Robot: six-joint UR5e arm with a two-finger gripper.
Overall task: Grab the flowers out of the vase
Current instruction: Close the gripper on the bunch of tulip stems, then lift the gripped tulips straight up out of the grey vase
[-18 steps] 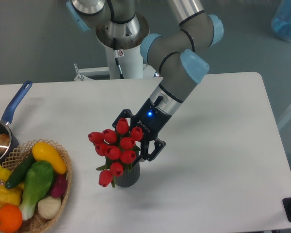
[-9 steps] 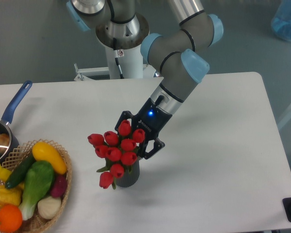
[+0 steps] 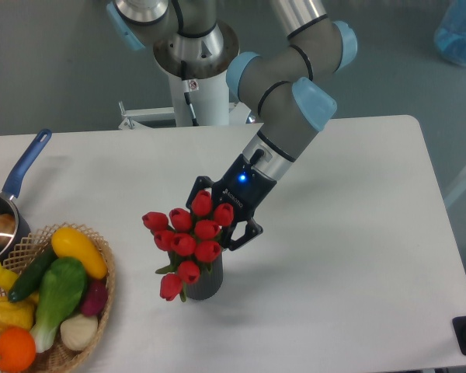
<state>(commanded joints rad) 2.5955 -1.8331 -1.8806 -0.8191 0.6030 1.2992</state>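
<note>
The flowers (image 3: pixel 188 242), a bunch of red tulip buds with green leaves, stand in the vase (image 3: pixel 206 284), a short dark ribbed cylinder near the table's front centre. The stems still reach down into the vase's mouth. My gripper (image 3: pixel 219 215) comes in from the upper right and sits behind the top of the bunch. One dark finger (image 3: pixel 197 187) shows on the upper left and the other finger (image 3: pixel 246 232) on the lower right. Both fingers close in on the bunch. The buds hide the fingertips.
A wicker basket (image 3: pixel 101 289) of colourful vegetables and fruit sits at the front left. Behind it at the left edge is a blue-handled saucepan (image 3: pixel 23 167). The arm's base column (image 3: pixel 194 78) stands behind the table.
The gripper has closed a little, and the tulip bunch has barely shifted. The vase has stayed in place.
</note>
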